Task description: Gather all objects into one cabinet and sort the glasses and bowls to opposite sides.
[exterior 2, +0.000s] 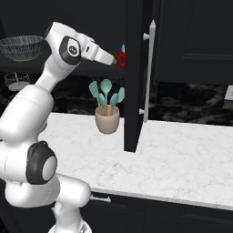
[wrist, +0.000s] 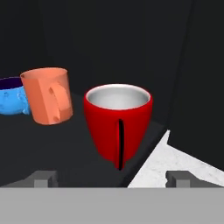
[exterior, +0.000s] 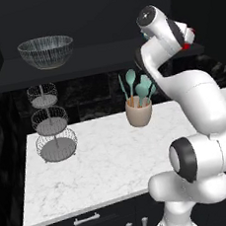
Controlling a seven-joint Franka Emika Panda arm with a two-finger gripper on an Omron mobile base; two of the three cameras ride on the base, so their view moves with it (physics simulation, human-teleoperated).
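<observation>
A glossy red cup (wrist: 118, 124) stands upright on the cabinet's dark shelf (wrist: 65, 148), close to the shelf's edge. My gripper (wrist: 111, 177) is open, with one fingertip (wrist: 43, 177) on each side of the cup and clear of it. Behind the cup to the left is the orange handled mug (wrist: 47, 95), and the small blue bowl (wrist: 11, 101) sits further left. In the right base view my hand reaches to the red cup (exterior 2: 120, 59) beside the open cabinet door (exterior 2: 136, 73). The large striped bowl (exterior: 46, 51) rests at the shelf's left end.
The open door with its pale bar handle (exterior 2: 149, 68) stands just right of my hand. On the marble counter (exterior: 101, 171) below are a beige utensil pot with teal spoons (exterior: 138, 111) and a three-tier wire basket stand (exterior: 52, 124).
</observation>
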